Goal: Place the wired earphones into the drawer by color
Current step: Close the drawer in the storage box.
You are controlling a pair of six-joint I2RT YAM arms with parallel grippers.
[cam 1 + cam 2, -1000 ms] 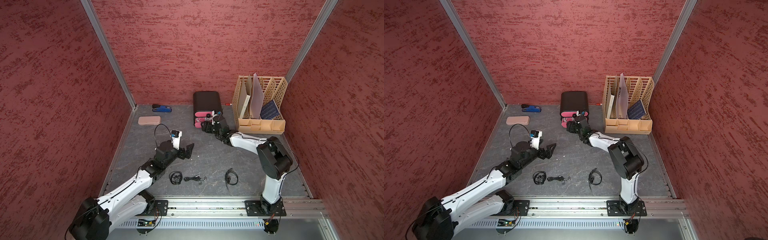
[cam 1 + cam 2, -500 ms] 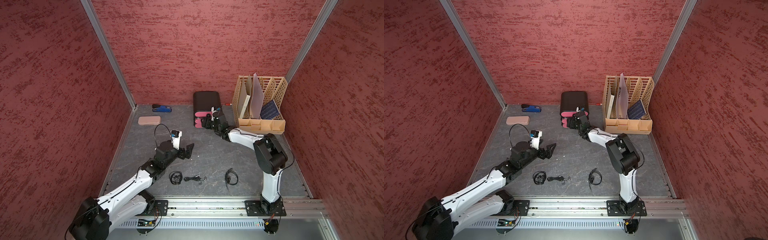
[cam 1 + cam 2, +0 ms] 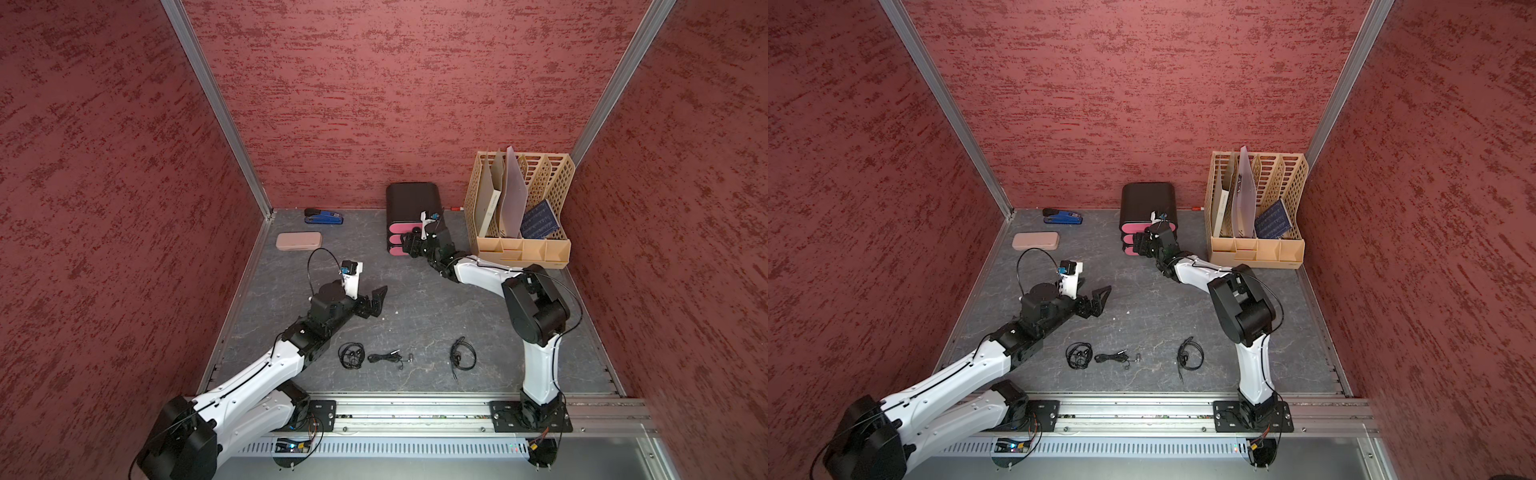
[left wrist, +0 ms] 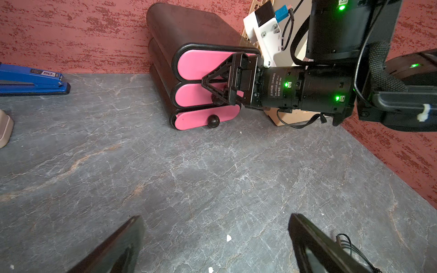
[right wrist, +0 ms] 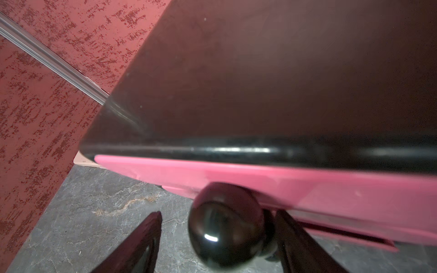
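Note:
Three black wired earphones lie coiled near the table's front edge, seen in both top views: a left one (image 3: 351, 355) (image 3: 1077, 355), a middle one (image 3: 388, 357) and a right one (image 3: 462, 357). At the back stands the drawer (image 3: 411, 199) (image 4: 189, 28), a black chest with three pink fronts. My right gripper (image 3: 409, 245) (image 5: 218, 236) is open at the top front, its fingers on either side of the black knob (image 5: 227, 227) with a gap on one side. My left gripper (image 3: 379, 299) (image 4: 215, 216) hangs open over bare table, holding nothing.
A blue stapler (image 3: 324, 216) and a beige case (image 3: 299, 241) lie at the back left. A beige file organizer (image 3: 521, 208) stands right of the chest, close to my right arm. Red walls enclose three sides. A thin black cable bundle (image 4: 354, 250) shows beside my left finger.
My right arm has reached further toward the chest, bringing its open jaws round the top knob. The left arm and the earphones have not moved.

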